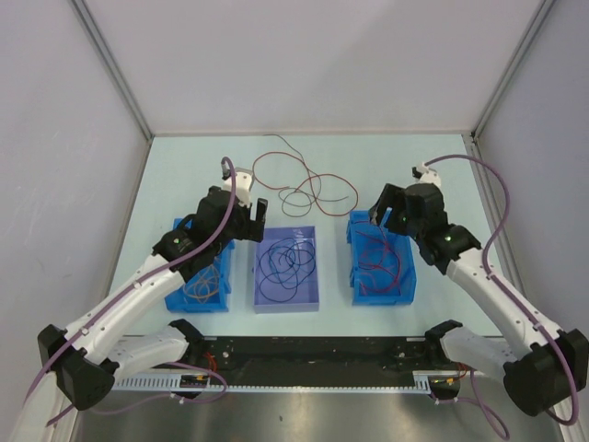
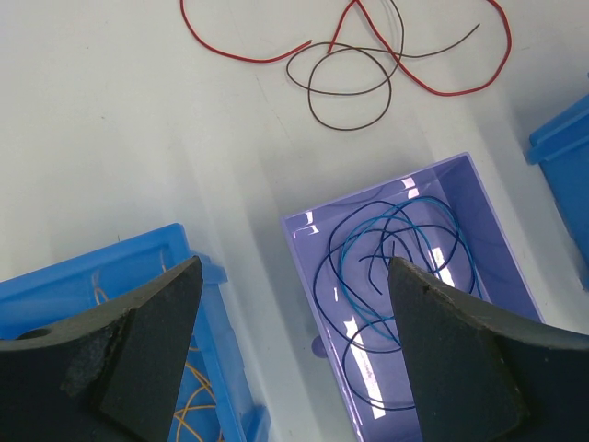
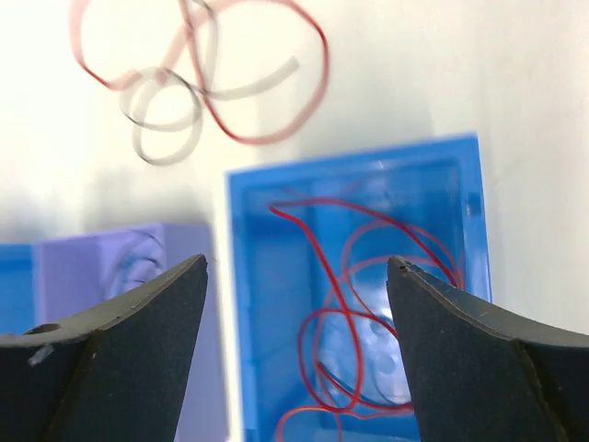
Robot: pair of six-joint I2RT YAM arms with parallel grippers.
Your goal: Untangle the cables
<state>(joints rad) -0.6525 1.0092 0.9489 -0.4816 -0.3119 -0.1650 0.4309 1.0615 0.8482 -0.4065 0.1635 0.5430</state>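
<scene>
A red cable [image 1: 296, 158] and a dark cable [image 1: 287, 204] lie tangled on the table at the far middle; both show in the left wrist view, red [image 2: 248, 57] and dark [image 2: 345, 126]. Navy cables [image 1: 285, 261] lie in a purple bin [image 1: 287, 302]. Orange cables [image 1: 204, 285] lie in the left blue bin [image 1: 179, 301]. Red cables [image 3: 331, 276] lie in the right blue bin [image 1: 405, 290]. My left gripper [image 1: 250, 214] is open and empty, above the gap between the left and purple bins [image 2: 294, 267]. My right gripper [image 1: 385, 210] is open and empty over the right blue bin [image 3: 296, 265].
The three bins stand in a row in front of the arms. Grey walls close in the table on the left, right and far side. A black rail [image 1: 313, 354] with the arm bases runs along the near edge.
</scene>
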